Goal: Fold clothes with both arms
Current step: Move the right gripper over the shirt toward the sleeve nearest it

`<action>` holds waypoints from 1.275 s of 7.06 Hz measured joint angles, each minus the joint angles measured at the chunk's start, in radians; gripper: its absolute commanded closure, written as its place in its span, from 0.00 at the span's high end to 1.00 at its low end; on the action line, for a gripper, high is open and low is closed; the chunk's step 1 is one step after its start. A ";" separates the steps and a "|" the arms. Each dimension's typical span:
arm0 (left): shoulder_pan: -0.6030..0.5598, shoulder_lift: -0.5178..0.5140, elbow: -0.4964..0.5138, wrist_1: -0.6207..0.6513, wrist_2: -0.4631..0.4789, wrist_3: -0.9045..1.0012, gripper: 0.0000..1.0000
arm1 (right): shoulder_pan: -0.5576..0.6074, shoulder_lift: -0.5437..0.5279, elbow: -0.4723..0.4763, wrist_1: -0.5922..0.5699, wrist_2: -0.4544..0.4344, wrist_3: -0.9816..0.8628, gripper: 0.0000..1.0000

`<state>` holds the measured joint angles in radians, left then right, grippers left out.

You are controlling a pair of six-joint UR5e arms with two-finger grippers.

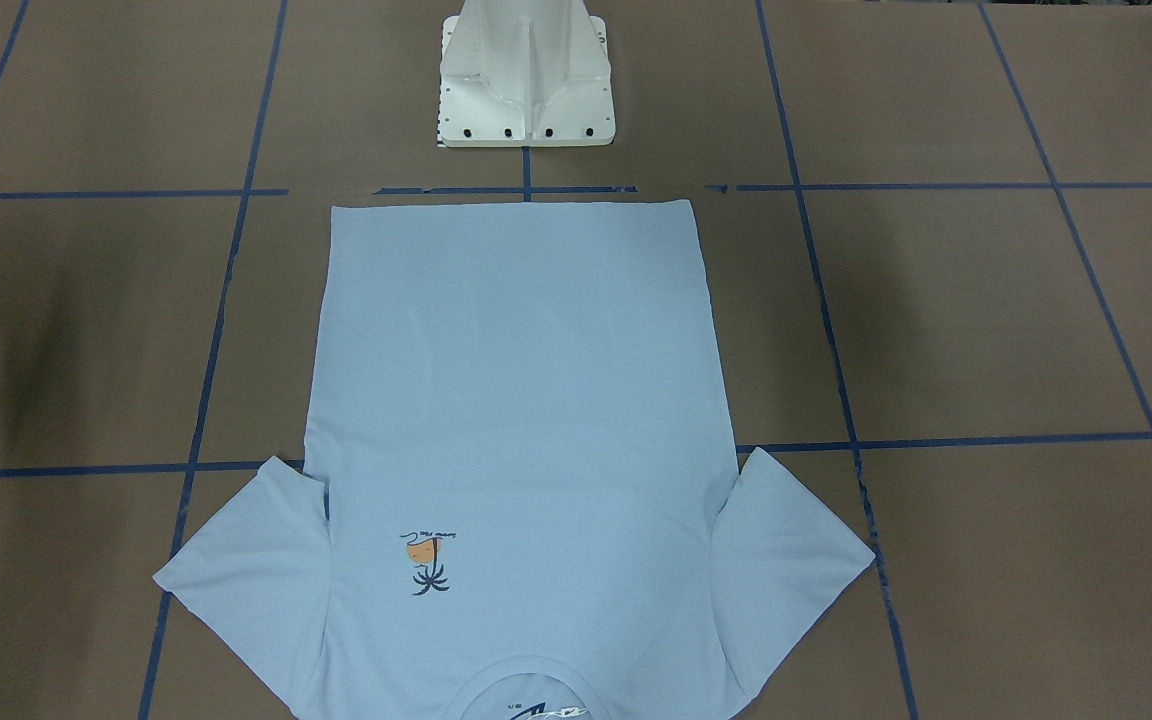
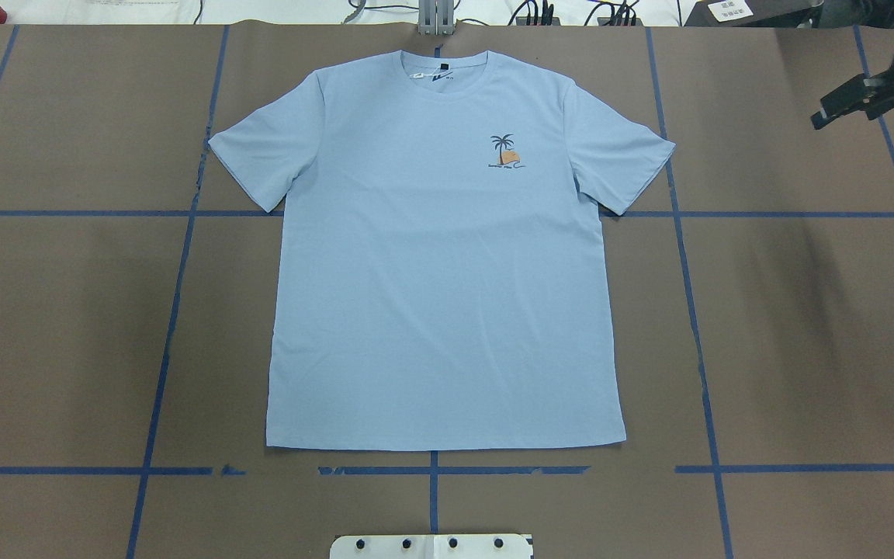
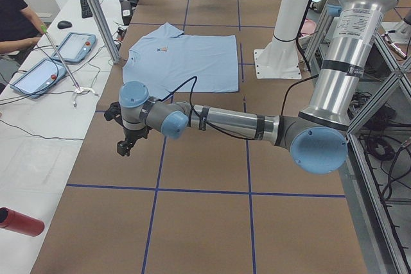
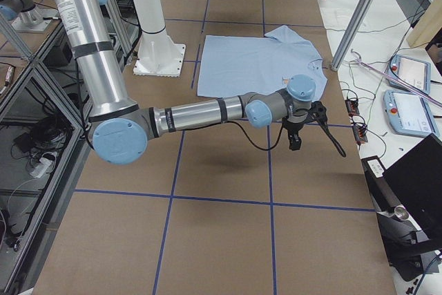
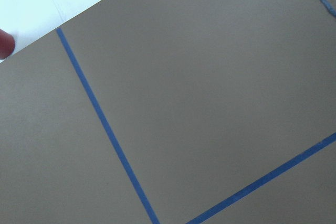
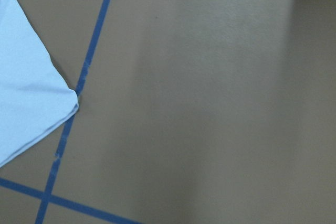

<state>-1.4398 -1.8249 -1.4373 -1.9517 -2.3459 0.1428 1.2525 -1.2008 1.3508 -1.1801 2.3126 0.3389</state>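
T-shirt (image 2: 447,264) spread flat, print up, on the surface (image 2: 67,310), between the left gripper (image 3: 122,148) and right gripper (image 4: 294,144), well apart from each. Both grippers hover above the surface. Whether either is apart or together cannot be told.

Overhead and front cams share the T-shirt (image 2: 447,272) from opposite ends, side cams sit farther off, wrist cams skim the table (image 5: 210,103).

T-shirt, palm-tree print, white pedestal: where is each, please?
T-shirt (image 2: 439,310), overhead exterior view, middle of body.
palm-tree print (image 2: 504,152), overhead exterior view, its centre.
white pedestal (image 1: 526,90), exterior front-facing view, its middle.
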 measured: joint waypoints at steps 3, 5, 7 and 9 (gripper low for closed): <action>0.052 -0.018 0.020 -0.090 -0.005 -0.121 1.00 | -0.137 0.158 -0.212 0.214 -0.090 0.179 1.00; 0.058 -0.025 0.017 -0.124 -0.005 -0.157 1.00 | -0.201 0.203 -0.260 0.230 -0.162 0.205 0.99; 0.059 -0.038 0.007 -0.128 -0.004 -0.162 1.00 | -0.242 0.239 -0.314 0.231 -0.200 0.211 0.91; 0.059 -0.043 -0.001 -0.128 -0.004 -0.163 1.00 | -0.260 0.261 -0.354 0.231 -0.211 0.211 0.55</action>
<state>-1.3810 -1.8676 -1.4382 -2.0800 -2.3501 -0.0199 0.9924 -0.9401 0.9967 -0.9494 2.1017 0.5500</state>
